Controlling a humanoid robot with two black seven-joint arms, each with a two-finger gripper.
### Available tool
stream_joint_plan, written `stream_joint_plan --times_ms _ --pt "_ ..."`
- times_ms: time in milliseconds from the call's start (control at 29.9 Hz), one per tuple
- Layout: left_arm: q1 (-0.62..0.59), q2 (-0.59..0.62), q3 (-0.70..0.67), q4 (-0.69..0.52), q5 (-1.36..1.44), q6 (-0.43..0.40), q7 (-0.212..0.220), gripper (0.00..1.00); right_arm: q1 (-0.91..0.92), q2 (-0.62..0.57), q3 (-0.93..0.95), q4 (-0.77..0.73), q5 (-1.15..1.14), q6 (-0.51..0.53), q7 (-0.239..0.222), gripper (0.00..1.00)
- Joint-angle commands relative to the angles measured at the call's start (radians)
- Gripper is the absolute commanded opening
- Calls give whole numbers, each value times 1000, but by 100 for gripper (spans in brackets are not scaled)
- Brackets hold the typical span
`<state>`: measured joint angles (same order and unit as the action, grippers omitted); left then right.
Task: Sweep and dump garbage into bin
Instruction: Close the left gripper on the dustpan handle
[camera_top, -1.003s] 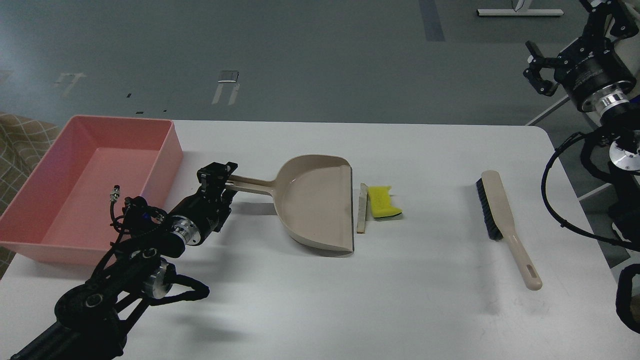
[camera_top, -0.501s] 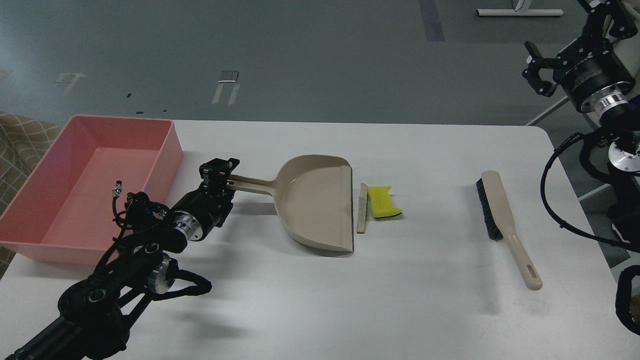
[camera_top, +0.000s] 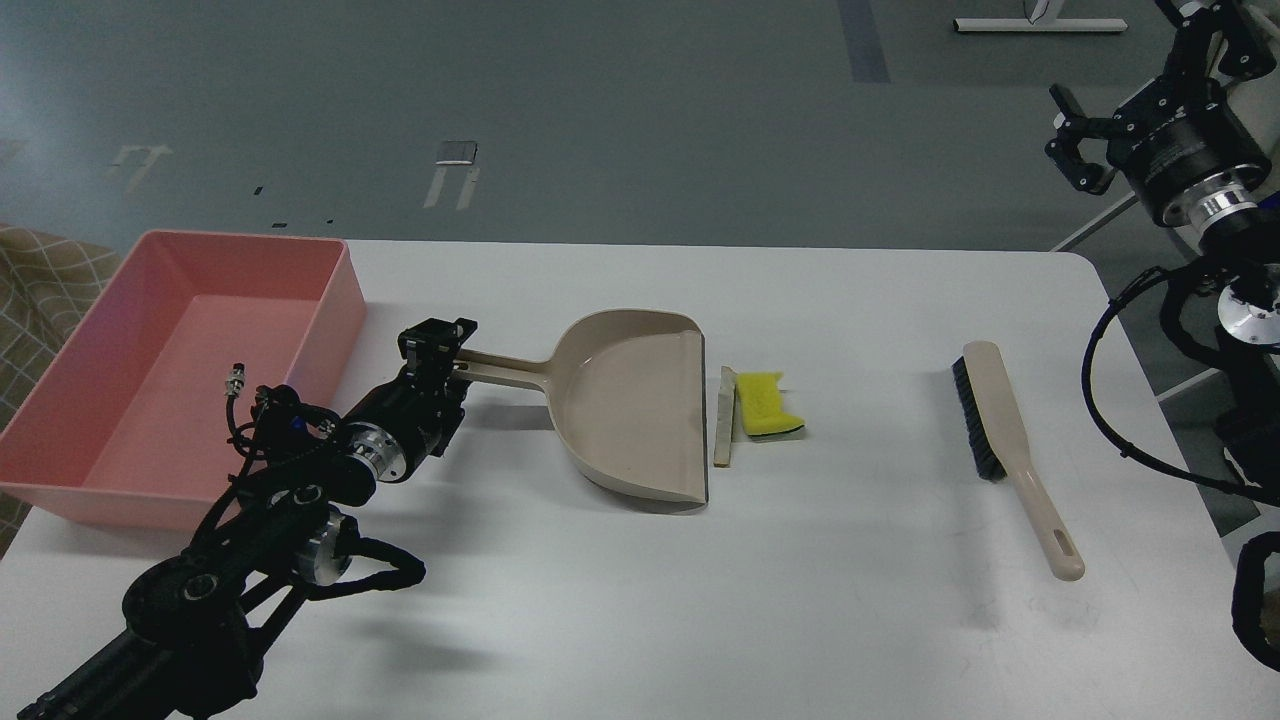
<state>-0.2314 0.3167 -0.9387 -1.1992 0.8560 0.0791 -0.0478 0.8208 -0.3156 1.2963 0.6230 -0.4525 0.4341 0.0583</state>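
Two pieces of garbage lie near the middle of the white bench (camera_top: 700, 600): a pale bread-like slice (camera_top: 724, 415) on edge, and a yellow sponge (camera_top: 766, 403) with dark green backing touching its right side. Just left of the slice, close to its lip but apart from it, sits the beige dustpan (camera_top: 635, 405), mouth facing the garbage, its long handle running left toward the pink bin (camera_top: 340, 300). The bin stands at the bench's far-left corner, along the left edge.

At the handle's end is the left gripper (camera_top: 437, 345), its jaws set around the handle, though whether they are pressing on it cannot be told. The left arm crosses the near-left part of the bench beside the bin.

Well to the right, near the right edge, a hand brush (camera_top: 1005, 440) with dark bristles lies flat, its handle pointing to the near-right corner. The right gripper (camera_top: 1075, 135) hangs beyond the far-right corner, jaws spread and holding nothing.
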Motion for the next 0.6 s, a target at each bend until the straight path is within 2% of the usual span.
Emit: stream_joint_plan --times_ms 0,100,201,468,568 --pt "-2 -4 -2 4 -3 -1 2 76 0 1 0 1 0 0 0 100" --pt "-2 -7 -3 4 -3 -1 -3 75 0 1 0 0 0 0 0 100" --pt "0 -7 -3 3 -3 1 -10 68 0 1 0 0 0 0 0 100" --pt "-25 -7 0 10 0 4 -6 67 -2 3 0 6 0 0 0 100" --pt "-32 -5 0 18 2 4 -10 59 -2 1 0 6 0 0 0 100"
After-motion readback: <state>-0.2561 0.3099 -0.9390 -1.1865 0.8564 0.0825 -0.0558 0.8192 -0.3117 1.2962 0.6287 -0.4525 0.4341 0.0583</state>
